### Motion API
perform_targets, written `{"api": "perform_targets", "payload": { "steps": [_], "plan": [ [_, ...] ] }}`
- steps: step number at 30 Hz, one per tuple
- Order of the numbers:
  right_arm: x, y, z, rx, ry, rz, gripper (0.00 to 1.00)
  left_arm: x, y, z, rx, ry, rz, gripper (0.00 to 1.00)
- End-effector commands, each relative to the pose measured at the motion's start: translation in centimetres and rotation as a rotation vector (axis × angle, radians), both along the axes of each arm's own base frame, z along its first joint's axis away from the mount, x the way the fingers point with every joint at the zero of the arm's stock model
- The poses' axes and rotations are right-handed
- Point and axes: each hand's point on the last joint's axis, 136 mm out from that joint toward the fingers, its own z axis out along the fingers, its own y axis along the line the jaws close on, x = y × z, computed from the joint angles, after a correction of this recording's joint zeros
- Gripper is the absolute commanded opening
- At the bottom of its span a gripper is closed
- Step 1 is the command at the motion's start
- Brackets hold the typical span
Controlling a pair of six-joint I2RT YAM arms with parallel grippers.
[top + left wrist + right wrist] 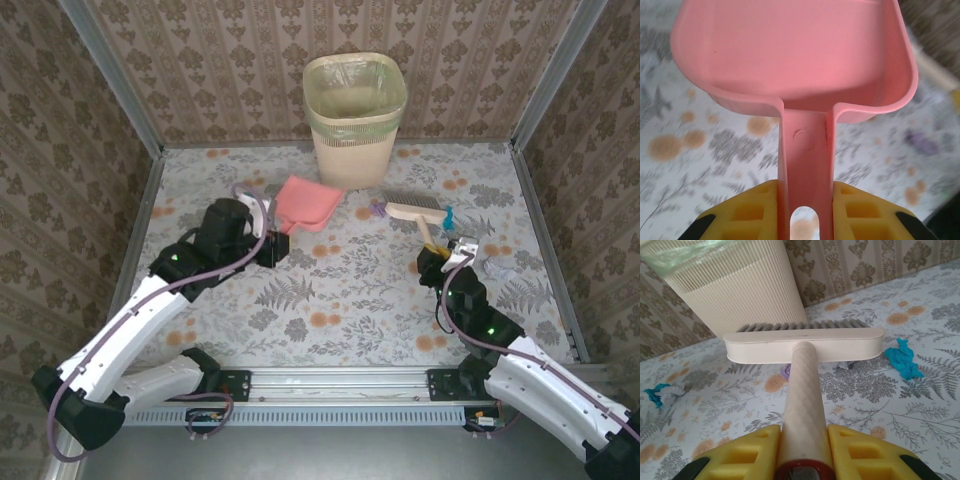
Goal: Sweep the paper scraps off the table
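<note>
Clamped tight on the handle of the pink dustpan (790, 55) is the left pincer (805, 210); the right pincer (805, 450) likewise grips the cream brush (805, 345). Beneath spreads the floral bench (350, 300), the ribbed bin (355, 120) at its far edge. Teal, purple and white paper scraps (902, 360) lie on the bench beside the brush head.

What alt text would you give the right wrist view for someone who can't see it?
The right gripper grips a cream brush by its handle, head toward the ribbed bin. Teal paper scraps lie on the floral table either side.
</note>
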Motion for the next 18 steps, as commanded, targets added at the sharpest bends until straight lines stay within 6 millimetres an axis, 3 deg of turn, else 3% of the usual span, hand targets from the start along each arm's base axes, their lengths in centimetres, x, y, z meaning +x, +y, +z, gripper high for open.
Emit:
{"api": "perform_targets", "payload": {
  "steps": [1, 9, 18],
  "plan": [
    [0.3, 0.6, 1.8, 0.054, -0.073, 0.023, 0.0, -0.4, 2.3, -3.0, 0.134, -0.041, 0.047, 0.0],
    [0.5, 2.8, 3.1, 0.053, -0.103, 0.14, 0.0, -1.8, 5.7, -8.6, 0.222, -0.046, 0.211, 0.0],
    [-0.4, 6.6, 5.9, 0.058, -0.101, 0.349, 0.0, -2.6, 9.4, -12.0, 0.245, -0.106, 0.326, 0.0]
  ]
}}
